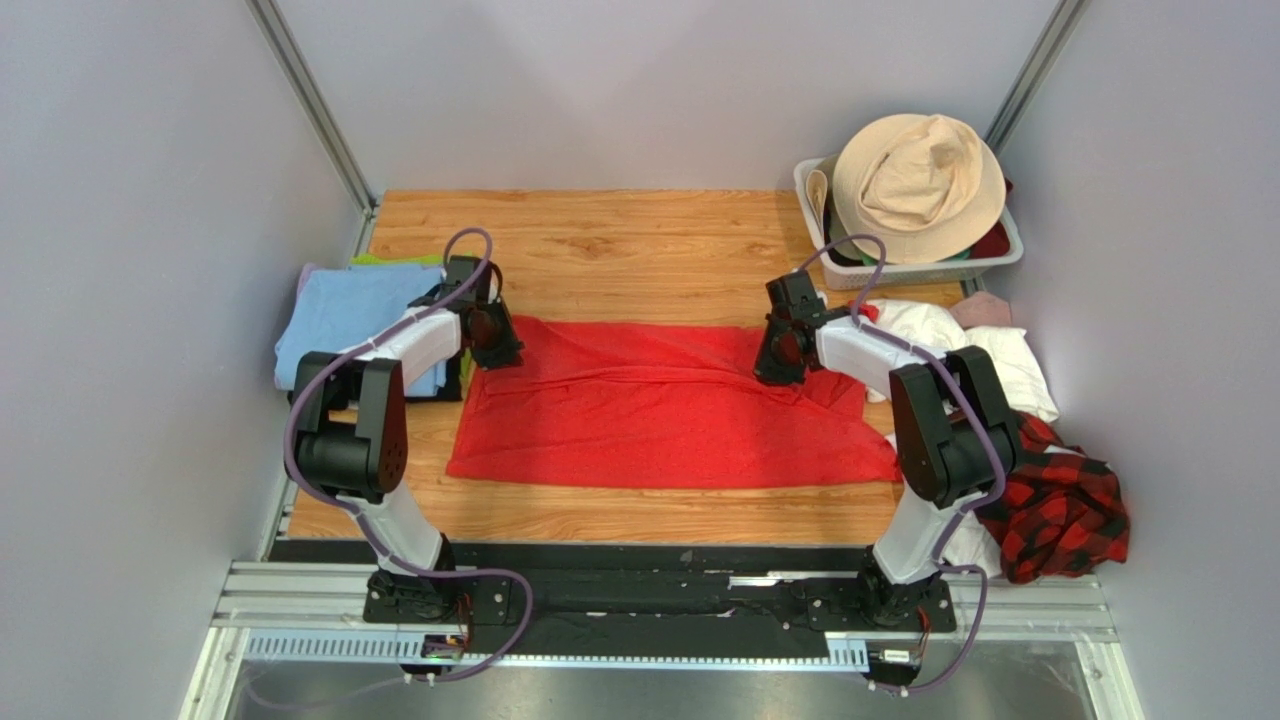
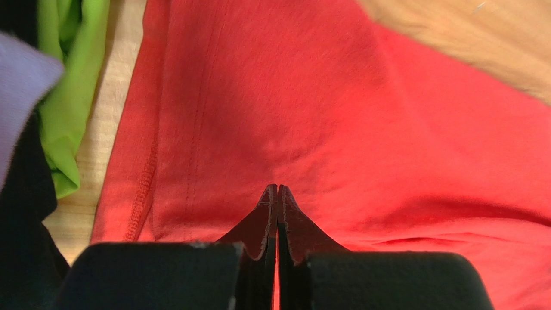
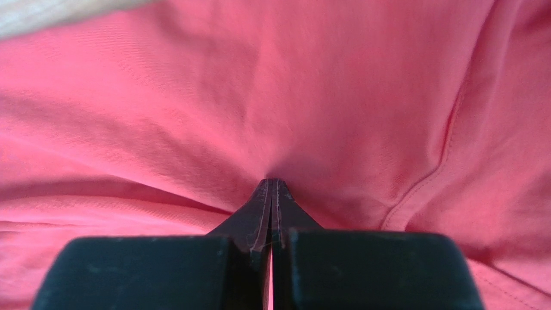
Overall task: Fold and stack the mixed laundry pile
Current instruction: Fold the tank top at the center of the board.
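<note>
From above, I see the red T-shirt (image 1: 661, 408) spread flat, with the left gripper (image 1: 493, 333) and right gripper (image 1: 781, 357) just inside its far edge and the laundry pile (image 1: 1052, 503) heaped right of it. Left wrist: jaws pinched tight on puckered red cloth. Right wrist: same pinch, presumably so both pinched spots lift together for a fold.
</note>
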